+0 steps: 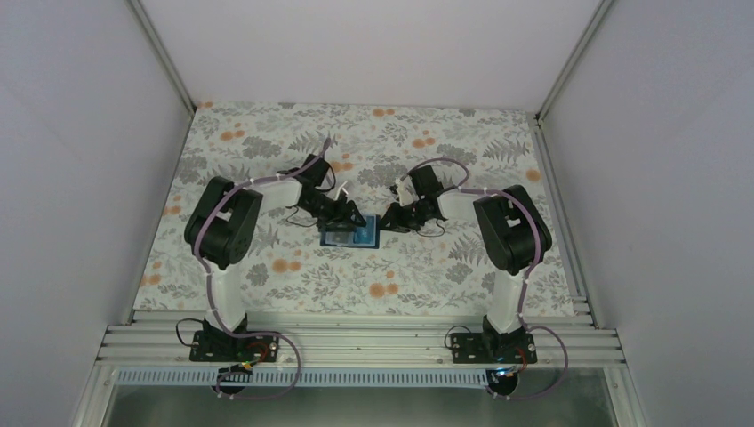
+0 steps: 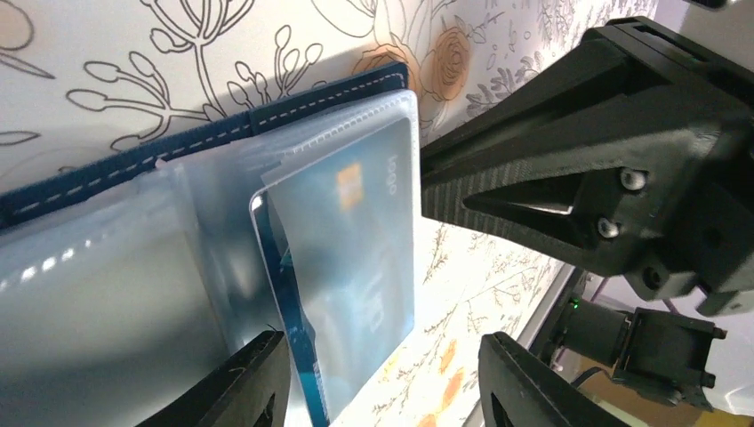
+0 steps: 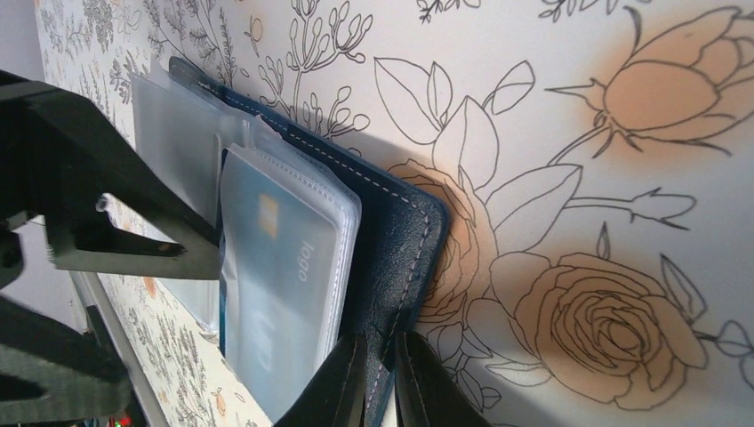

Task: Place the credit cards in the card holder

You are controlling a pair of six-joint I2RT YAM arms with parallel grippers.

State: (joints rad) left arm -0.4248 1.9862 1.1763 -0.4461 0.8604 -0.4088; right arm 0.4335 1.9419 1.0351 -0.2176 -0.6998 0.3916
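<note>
The card holder (image 1: 352, 235) lies open on the floral cloth, navy cover (image 2: 133, 158) underneath and clear sleeves on top. A teal-blue card (image 2: 356, 240) sits mostly inside one sleeve, and its blue edge sticks out at the sleeve's near side. The card also shows in the right wrist view (image 3: 276, 267). My left gripper (image 2: 391, 382) is open, with its jaws either side of the card's near end and holding nothing. My right gripper (image 3: 381, 378) is shut on the holder's navy cover edge (image 3: 405, 240). The black cards are out of view.
The two grippers (image 1: 348, 216) (image 1: 391, 221) face each other closely over the holder. The right gripper's black body (image 2: 622, 169) fills the right of the left wrist view. White walls enclose the floral cloth (image 1: 391, 133). An aluminium rail (image 1: 356, 342) runs along the near edge.
</note>
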